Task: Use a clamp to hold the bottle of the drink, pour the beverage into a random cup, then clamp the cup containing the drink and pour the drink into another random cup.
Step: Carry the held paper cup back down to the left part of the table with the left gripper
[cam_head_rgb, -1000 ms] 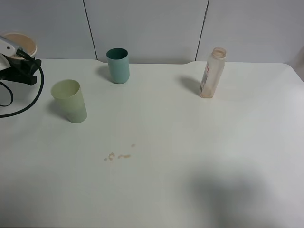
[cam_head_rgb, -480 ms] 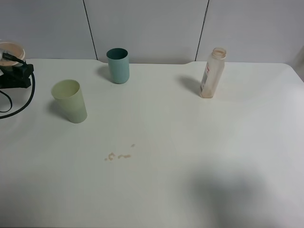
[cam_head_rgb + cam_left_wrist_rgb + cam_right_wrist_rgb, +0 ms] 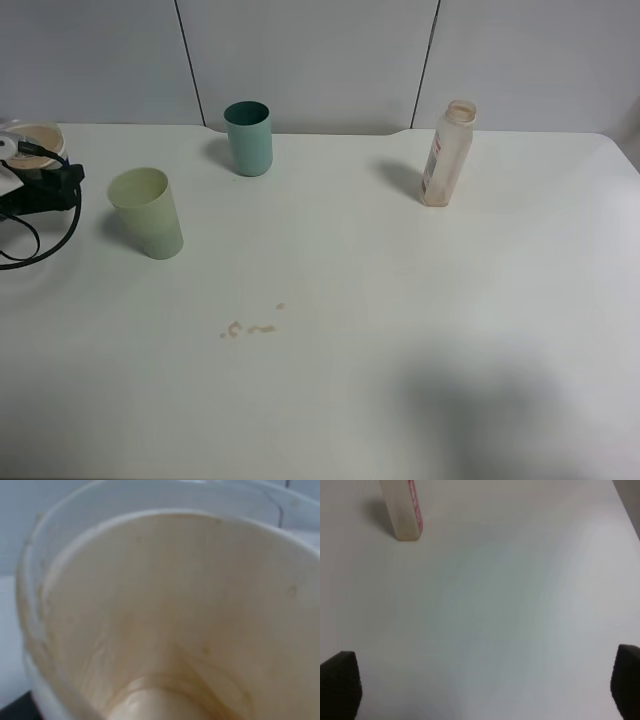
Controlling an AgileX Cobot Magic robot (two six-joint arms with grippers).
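Observation:
At the far left edge of the high view my left gripper [image 3: 40, 168] is shut on a cream cup [image 3: 32, 134]. The left wrist view looks straight into this cup [image 3: 165, 605]; its inner wall is stained and a little beige drink [image 3: 150, 705] lies at the bottom. The nearly empty clear bottle [image 3: 447, 153] with a red label stands upright and uncapped at the back right; it also shows in the right wrist view [image 3: 402, 510]. My right gripper [image 3: 485, 690] is open and empty, well short of the bottle, and out of the high view.
A teal cup [image 3: 248, 138] stands at the back centre-left. A pale green cup [image 3: 147, 212] stands left of centre, close to my left arm. Small drops of spilled drink [image 3: 250, 328] lie on the white table [image 3: 420, 330]. A black cable [image 3: 30, 240] loops at the left edge.
My left gripper with the cream cup has moved lower at the left edge of the high view. The bottle and the other two cups have not moved.

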